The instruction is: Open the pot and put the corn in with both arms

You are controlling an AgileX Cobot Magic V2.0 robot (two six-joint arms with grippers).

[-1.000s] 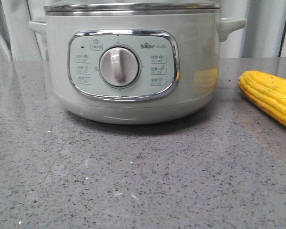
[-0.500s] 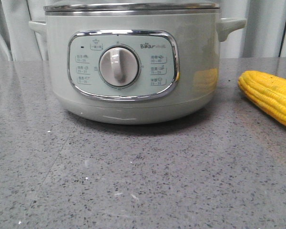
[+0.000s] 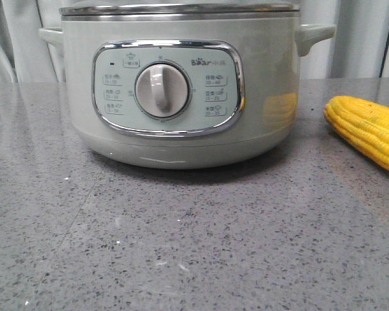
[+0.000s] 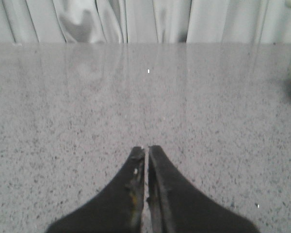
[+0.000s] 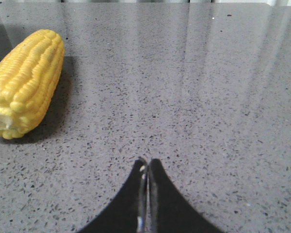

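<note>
Nothing has changed over the last second: the large sage-green pot (image 3: 175,91) remains lidded. Both pincers, left (image 4: 146,151) and right (image 5: 145,164), rest clenched and empty; the yellow corn cob (image 5: 24,82) lies ahead of the right pincer, untouched.

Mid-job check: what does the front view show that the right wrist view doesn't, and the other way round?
Only the front view shows the large pale sage-green electric pot, with its cream dial and a steel-rimmed lid closed on top. Only the right wrist view shows the right gripper, its black fingers pressed together and holding nothing, plus the corn's pale cut end. Both show the bright yellow corn cob lying on the grey speckled stone table, apart from the pot and the gripper.
</note>
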